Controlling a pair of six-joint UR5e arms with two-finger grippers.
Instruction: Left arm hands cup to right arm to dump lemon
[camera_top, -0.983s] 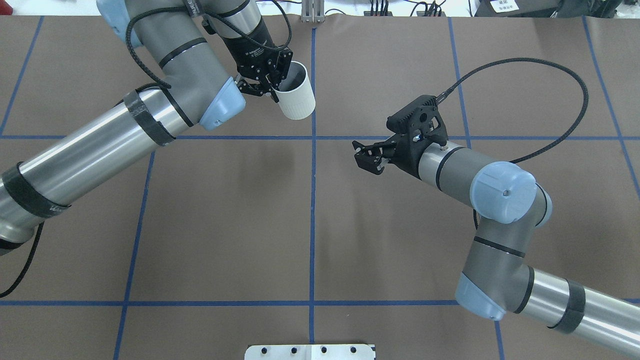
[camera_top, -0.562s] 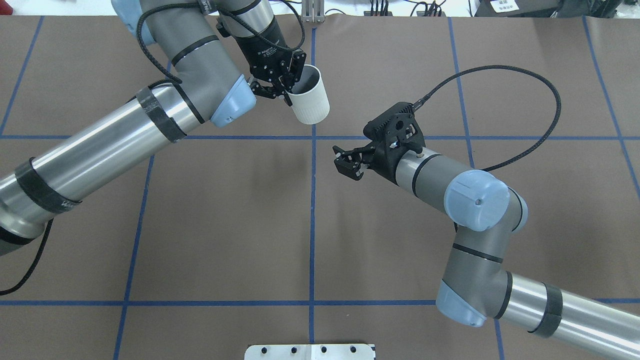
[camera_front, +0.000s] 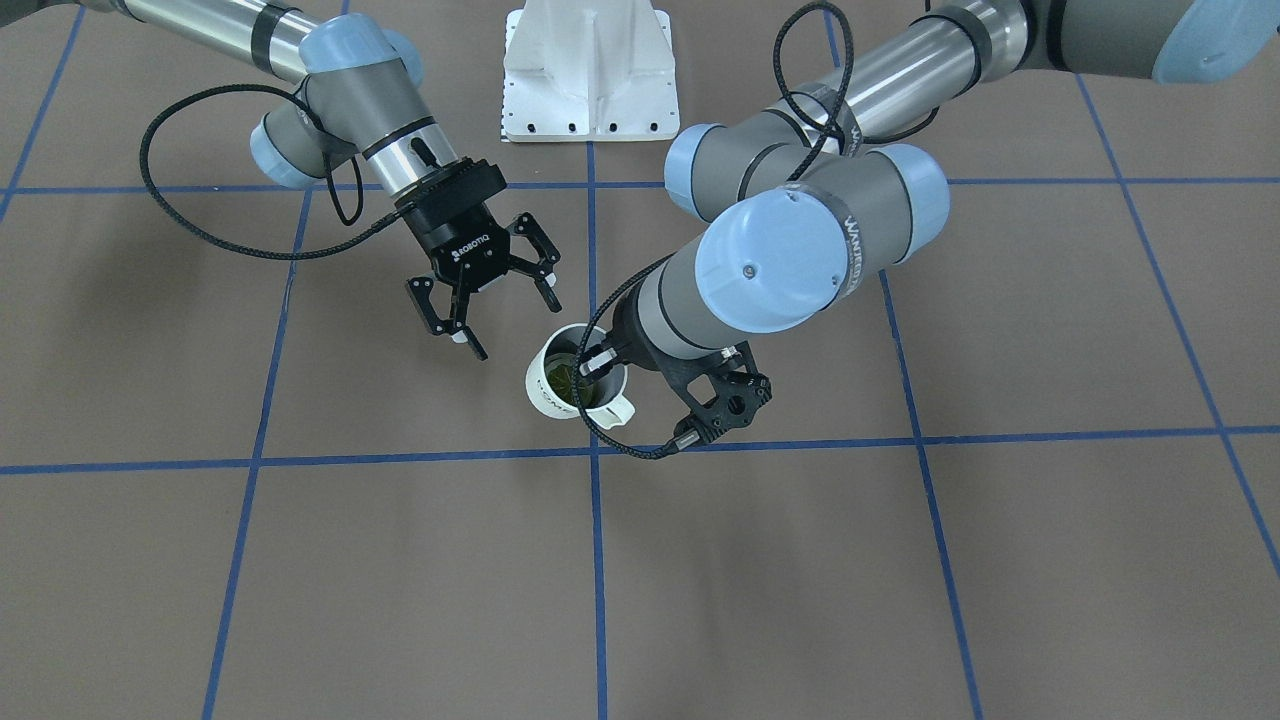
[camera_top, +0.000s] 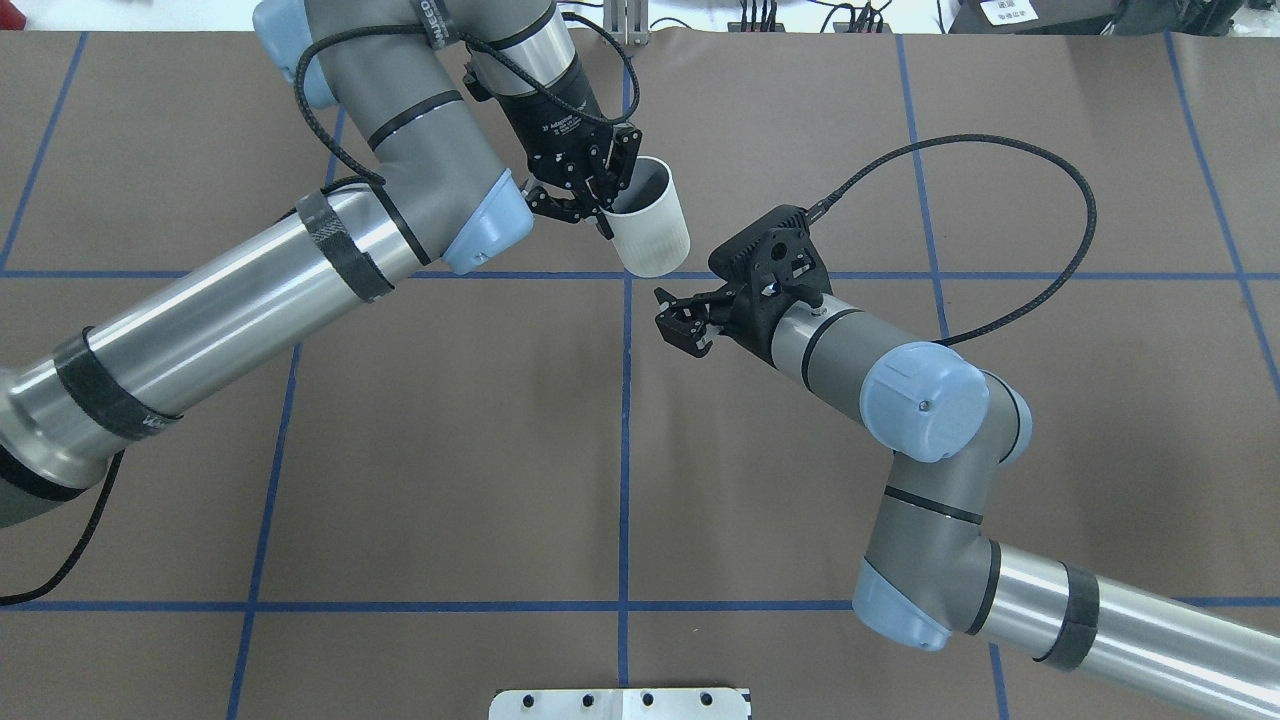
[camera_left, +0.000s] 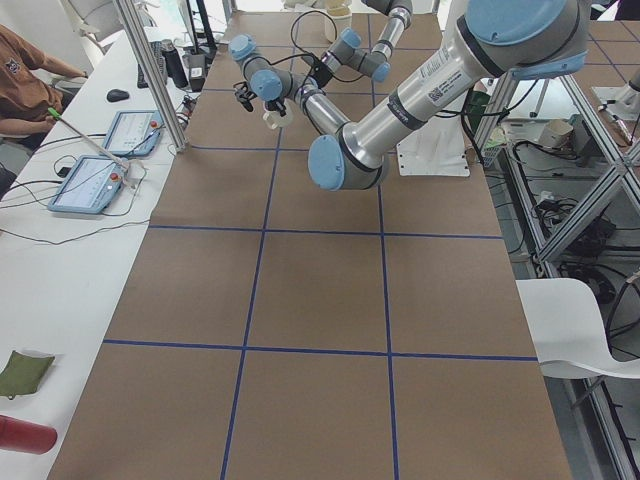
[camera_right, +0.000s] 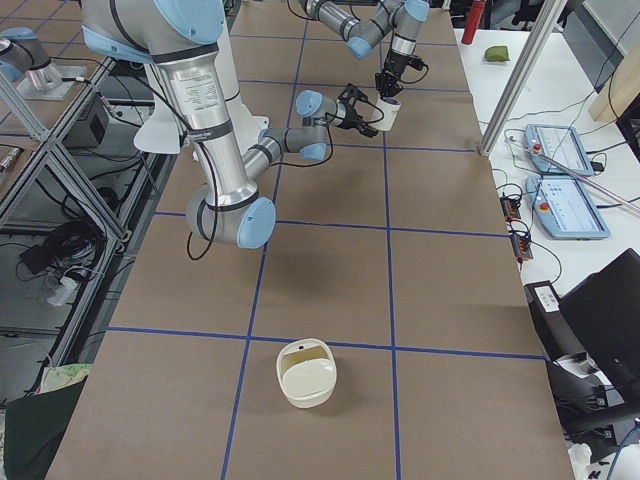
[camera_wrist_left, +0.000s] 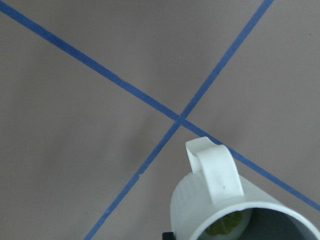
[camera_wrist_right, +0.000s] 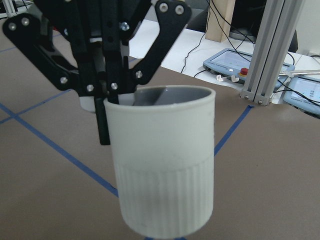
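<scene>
The left arm's black fingers (camera_top: 603, 215) are pinching the rim of the small off-white ribbed mug (camera_top: 655, 238), holding it mouth-up above the brown counter (camera_top: 450, 430) crossed with blue tape. The dull yellow-green lemon (camera_front: 565, 381) is lying inside the mug. The right arm's black fingers (camera_top: 676, 328) are hovering spread apart just beside the mug, not touching it.

The cup (camera_wrist_left: 200, 212) — lemon (camera_wrist_left: 226, 228) inside — points its handle (camera_wrist_left: 216, 172) toward crossed blue tape lines (camera_wrist_left: 179, 120).

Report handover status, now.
Left end effector shut on cup rim, cup lifted. Lemon inside cup. Right end effector open, close beside cup, not touching. Nothing between them.
</scene>
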